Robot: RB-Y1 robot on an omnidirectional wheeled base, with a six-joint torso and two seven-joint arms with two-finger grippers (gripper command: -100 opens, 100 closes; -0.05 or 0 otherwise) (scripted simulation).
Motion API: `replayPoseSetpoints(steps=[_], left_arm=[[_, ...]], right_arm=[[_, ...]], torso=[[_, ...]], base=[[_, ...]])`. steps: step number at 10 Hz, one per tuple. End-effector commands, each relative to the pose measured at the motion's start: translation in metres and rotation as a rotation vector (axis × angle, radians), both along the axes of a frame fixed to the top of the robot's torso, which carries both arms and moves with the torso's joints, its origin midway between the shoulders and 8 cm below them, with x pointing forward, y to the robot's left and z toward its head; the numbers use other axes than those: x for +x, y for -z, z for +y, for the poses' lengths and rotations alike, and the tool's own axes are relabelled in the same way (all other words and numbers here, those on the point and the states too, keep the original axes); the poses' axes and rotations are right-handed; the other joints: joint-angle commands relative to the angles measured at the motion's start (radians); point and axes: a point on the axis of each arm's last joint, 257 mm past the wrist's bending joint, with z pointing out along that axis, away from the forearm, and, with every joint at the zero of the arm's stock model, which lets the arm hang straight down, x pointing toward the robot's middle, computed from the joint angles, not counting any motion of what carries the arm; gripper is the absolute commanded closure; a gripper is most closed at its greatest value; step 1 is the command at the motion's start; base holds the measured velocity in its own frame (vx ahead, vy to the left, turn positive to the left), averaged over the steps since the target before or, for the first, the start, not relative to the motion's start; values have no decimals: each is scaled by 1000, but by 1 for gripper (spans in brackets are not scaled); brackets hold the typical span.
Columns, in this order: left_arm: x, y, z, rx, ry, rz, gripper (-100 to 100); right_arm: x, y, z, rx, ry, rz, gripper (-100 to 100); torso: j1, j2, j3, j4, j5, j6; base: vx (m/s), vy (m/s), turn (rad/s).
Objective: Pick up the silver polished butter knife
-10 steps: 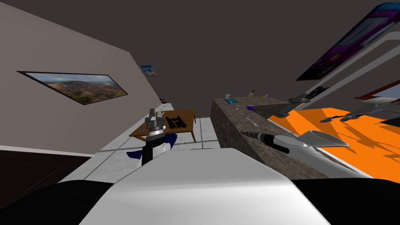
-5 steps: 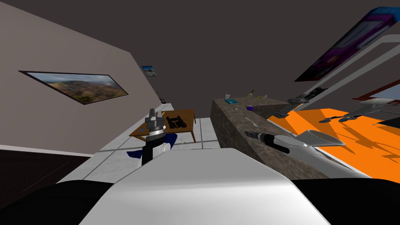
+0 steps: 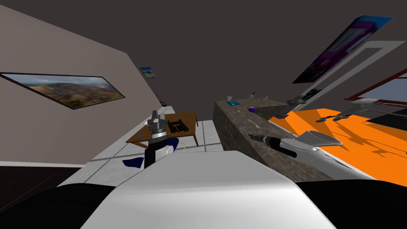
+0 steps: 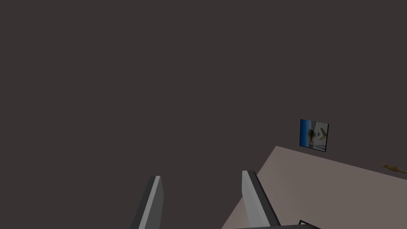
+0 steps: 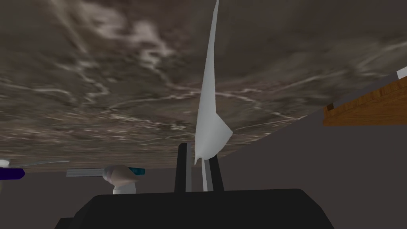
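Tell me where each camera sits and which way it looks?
Head view: on the head, looking forward, nearly level, over a stone counter and wooden table; left hand raised, right arm over the counter.
Left wrist view: on the left hand, looking upward along its open fingers.
Right wrist view: on the right hand, facing the counter's top, fingers near the knife.
Shared: head and right wrist views both show counter and table.

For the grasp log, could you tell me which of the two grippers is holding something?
Neither: the right gripper's jaws are near a pale grey butter knife but not holding it, while the left gripper has open, empty jaws.
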Motion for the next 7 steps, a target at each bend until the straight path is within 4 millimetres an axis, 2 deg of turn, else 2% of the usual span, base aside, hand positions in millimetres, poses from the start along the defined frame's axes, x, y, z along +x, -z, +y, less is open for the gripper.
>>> replayPoseSetpoints(steps=[1,7], left_arm=[[0,0,0,0,0,0,0],[0,0,0,0,0,0,0]], right_arm=[[-4,-3,5,-7,-24,-3,100],[-16,-9,17,-3,-63,-6,100]], torso=[[0,0,0,0,0,0],[2,1,0,0,1,0]], base=[[66,5,-68],[60,3,-79]])
